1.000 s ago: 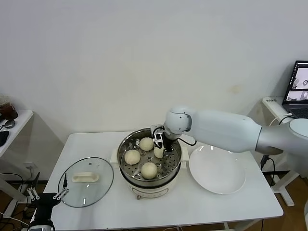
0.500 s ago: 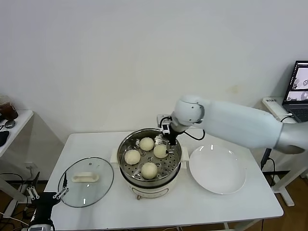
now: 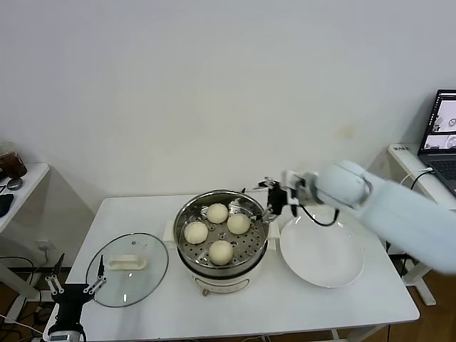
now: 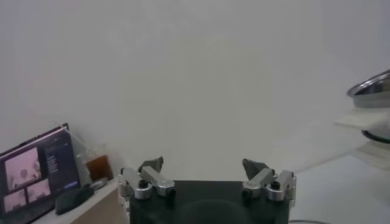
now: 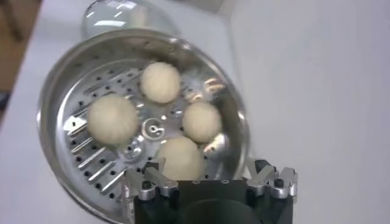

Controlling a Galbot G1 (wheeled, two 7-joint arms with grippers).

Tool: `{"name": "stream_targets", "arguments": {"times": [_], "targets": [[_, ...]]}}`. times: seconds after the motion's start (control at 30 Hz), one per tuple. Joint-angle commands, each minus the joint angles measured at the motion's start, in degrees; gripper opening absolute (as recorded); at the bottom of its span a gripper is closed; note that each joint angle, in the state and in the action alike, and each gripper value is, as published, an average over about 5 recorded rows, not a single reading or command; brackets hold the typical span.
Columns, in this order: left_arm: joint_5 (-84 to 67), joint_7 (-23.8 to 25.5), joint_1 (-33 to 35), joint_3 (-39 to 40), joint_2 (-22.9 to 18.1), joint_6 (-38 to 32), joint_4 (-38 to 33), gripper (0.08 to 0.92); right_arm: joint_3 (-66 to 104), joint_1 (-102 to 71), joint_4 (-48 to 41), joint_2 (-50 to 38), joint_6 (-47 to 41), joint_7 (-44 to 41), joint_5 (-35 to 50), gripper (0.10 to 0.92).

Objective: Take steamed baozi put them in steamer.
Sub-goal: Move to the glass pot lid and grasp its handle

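Right end effector (image 3: 274, 201): fingers spread wide and holding nothing, it hangs in the air just beside the steamer's rim, between the steamer and the plate.
Left end effector (image 3: 71, 291): parked low beside the bench's near left corner, fingers apart, empty.
Steamed baozi (image 3: 221, 251): four cream-white buns, all resting on the perforated tray inside the steamer; the right wrist view shows the same four (image 5: 113, 119) spaced around the tray's centre knob.
Steamer (image 3: 191, 257): one shiny steel pot on a white base, standing at the middle of the bench.
Glass lid (image 3: 128, 267): one, lying flat on the bench to the left of the steamer, white handle up.
Plate (image 3: 322, 253): one, white, on the bench just right of the steamer, nothing on it.
Bench (image 3: 285, 306): white-topped, set against a plain pale wall.
Room: a laptop (image 3: 442, 132) with a lit screen sits on a side table at far right.
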Motion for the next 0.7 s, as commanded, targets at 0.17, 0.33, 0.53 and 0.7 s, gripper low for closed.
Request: {"name": "stream_targets", "arguments": {"times": [0.17,0.33,0.53,0.7], "targets": [[2.23,-0.49,0.41,0.90,-1.21,-0.83,-0.75,0.823,68.58,-74.70,4.27,17.57,34.26,19.30,-15.36,0.823],[3.51,-1.12,0.79,1.97,-1.24,-1.33,-0.89,0.823,76.68,-78.75,1.93,32.29,45.18,18.16,-23.06,0.823],[6.94,-2.86,0.63,3.11,-0.42,2.26,-1.06,0.823,83.95,-80.69,1.23,42.76,49.27,17.79,-23.93,0.823],[24.25,-8.04,-0.48,3.67,1.54,6.41,1.60,0.823,86.07,-83.71,1.54,44.43,48.22,18.06,-20.29,0.823]]}}
